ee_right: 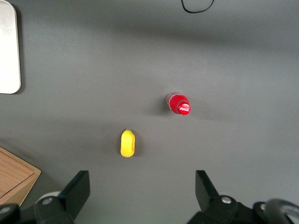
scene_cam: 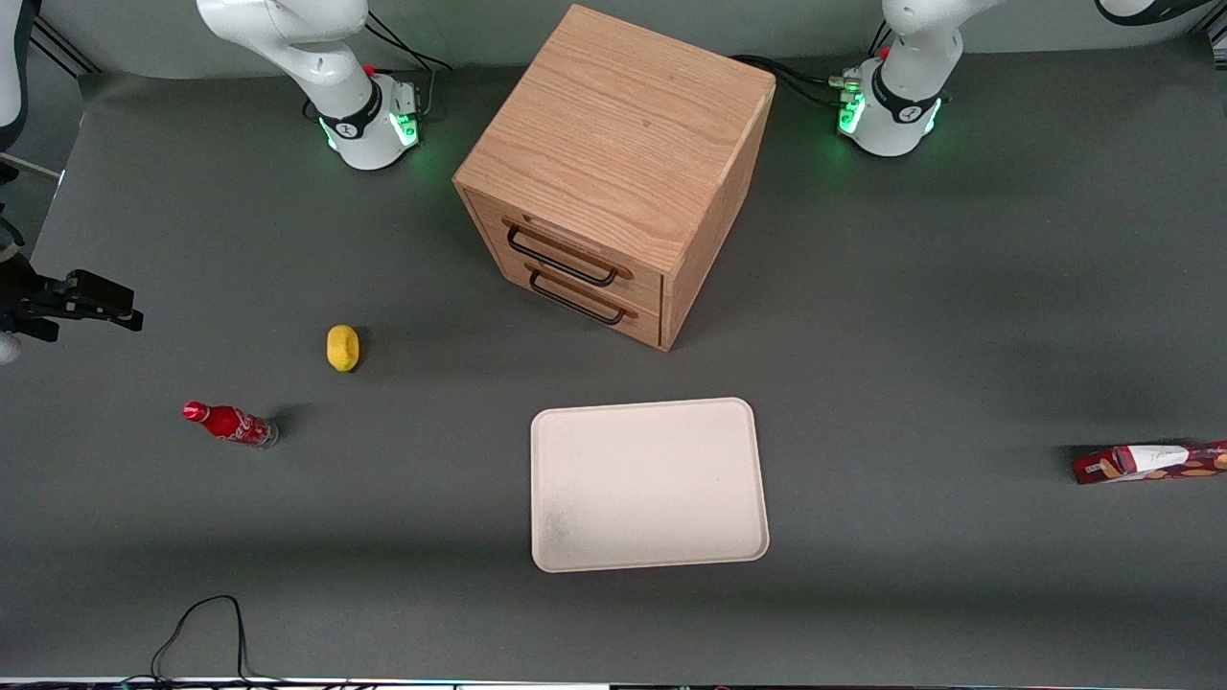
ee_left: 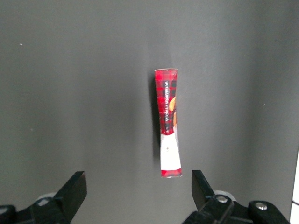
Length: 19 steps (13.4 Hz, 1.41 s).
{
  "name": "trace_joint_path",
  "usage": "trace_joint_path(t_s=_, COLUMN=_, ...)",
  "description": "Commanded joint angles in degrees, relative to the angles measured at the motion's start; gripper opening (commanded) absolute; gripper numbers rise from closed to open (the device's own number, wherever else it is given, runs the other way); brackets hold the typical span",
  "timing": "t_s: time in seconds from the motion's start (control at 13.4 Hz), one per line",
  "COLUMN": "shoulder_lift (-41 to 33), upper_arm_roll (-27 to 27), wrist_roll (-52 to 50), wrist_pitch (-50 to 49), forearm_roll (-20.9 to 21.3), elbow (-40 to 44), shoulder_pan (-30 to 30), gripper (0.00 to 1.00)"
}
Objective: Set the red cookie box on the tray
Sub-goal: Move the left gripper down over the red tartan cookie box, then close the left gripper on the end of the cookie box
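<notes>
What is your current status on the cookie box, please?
End effector open, above the cookie box. Box flat on table, toward working arm's end. Tray bare, nothing between.

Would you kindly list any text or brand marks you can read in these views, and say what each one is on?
"Coca-Cola" script, partly legible: on the small red cola bottle.
White lettering along the red cookie box: too small to read.
Tray, wooden drawer cabinet, yellow object: no text.
The gripper, open, hovers above the box: no markings.
</notes>
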Motion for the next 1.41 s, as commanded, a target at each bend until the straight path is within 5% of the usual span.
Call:
trace_joint_path(t_s=0.0, shoulder_lift=1.8, upper_arm_roll=-0.5, wrist_roll=-1.9, wrist_pitch=8.1, forearm_roll=0.9, elbow=-3.9, shoulder_pan=0.1, gripper=1.0)
trace_joint_path(t_s=1.34, shoulder_lift=12.8, upper_arm_roll=-1.0, wrist_roll=-2.2, wrist_pitch=32.9, forearm_roll=-0.2, elbow=-13.1, shoulder_pan=-0.8, gripper=1.0)
